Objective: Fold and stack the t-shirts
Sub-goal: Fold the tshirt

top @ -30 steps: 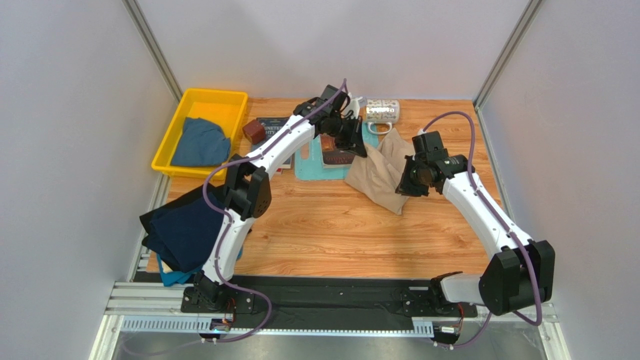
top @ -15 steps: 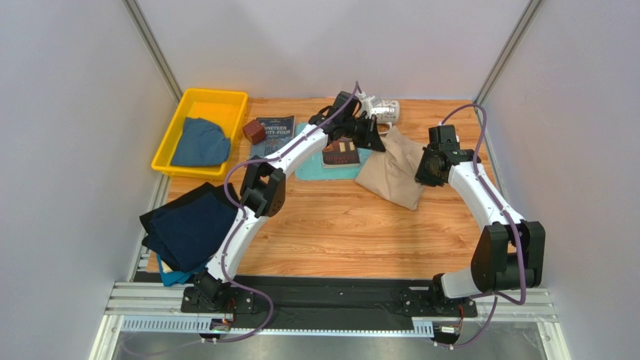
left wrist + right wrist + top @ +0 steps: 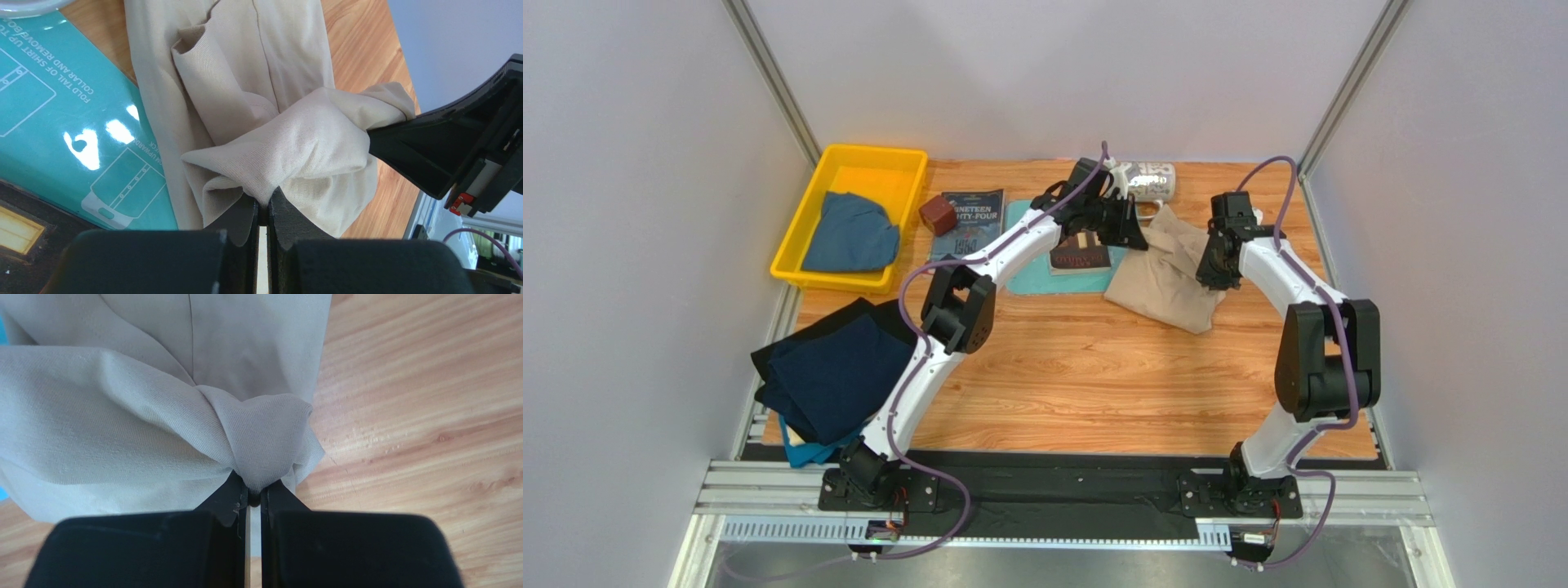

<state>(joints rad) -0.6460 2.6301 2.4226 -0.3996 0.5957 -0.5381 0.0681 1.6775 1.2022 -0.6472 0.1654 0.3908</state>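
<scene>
A beige t-shirt point(image 3: 1161, 279) lies bunched at the back right of the table, partly lifted. My left gripper point(image 3: 1133, 233) is shut on a fold of the beige t-shirt point(image 3: 294, 141) at its left side. My right gripper point(image 3: 1205, 266) is shut on another pinch of the beige t-shirt point(image 3: 123, 416) at its right side. In the left wrist view the right gripper's black body point(image 3: 454, 147) shows just beyond the cloth. A dark navy t-shirt point(image 3: 830, 374) over a teal one point(image 3: 808, 453) hangs off the table's left edge. A dusty blue t-shirt point(image 3: 848, 233) lies in the yellow bin point(image 3: 891, 159).
A light-teal folding board point(image 3: 1032, 263) lies at the back middle with a brown book point(image 3: 1078, 254) on it. A dark book point(image 3: 972, 214) and a small brown block point(image 3: 938, 214) sit beside the bin. A patterned mug point(image 3: 1149, 181) lies at the back edge.
Both arms have carried the beige t-shirt farther back and to the right. The right arm has stretched out farther toward the back, its wrist now close to the back edge.
</scene>
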